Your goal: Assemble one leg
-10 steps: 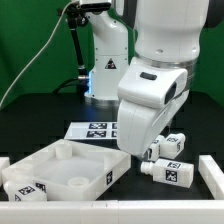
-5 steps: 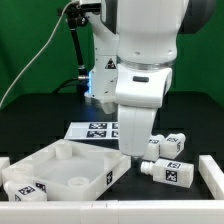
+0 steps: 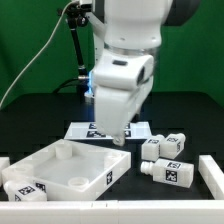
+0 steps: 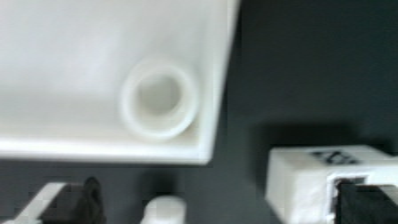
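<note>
Spread wide and empty, the gripper [image 3: 119, 137] is hung low near the middle of the exterior view, and nothing is clamped between its dark fingers [image 4: 71, 200] in the wrist view. The leg [image 4: 331, 172] is seen there as a white block bearing a tag, just beside one finger and outside the gap. In the exterior view three loose legs [image 3: 172, 173] are gathered at the lower right of the frame, close together, and another lies at the lower left; which of them is the one under the wrist camera cannot be told. The panel [image 3: 60, 160] is spread over the lower left, one edge and a round socket [image 4: 157, 100] lying close under the gripper, with the marker board [image 3: 90, 128] behind it. From this stance a straight descent is judged risky: a fingertip could be brought down onto the leg instead of around it, so that it is tipped or pushed into its neighbours. A neighbour could be caught along with it, since the pegs are closely packed. The panel's edge could also be struck and the panel shifted, as little room is left beside the leg.
</note>
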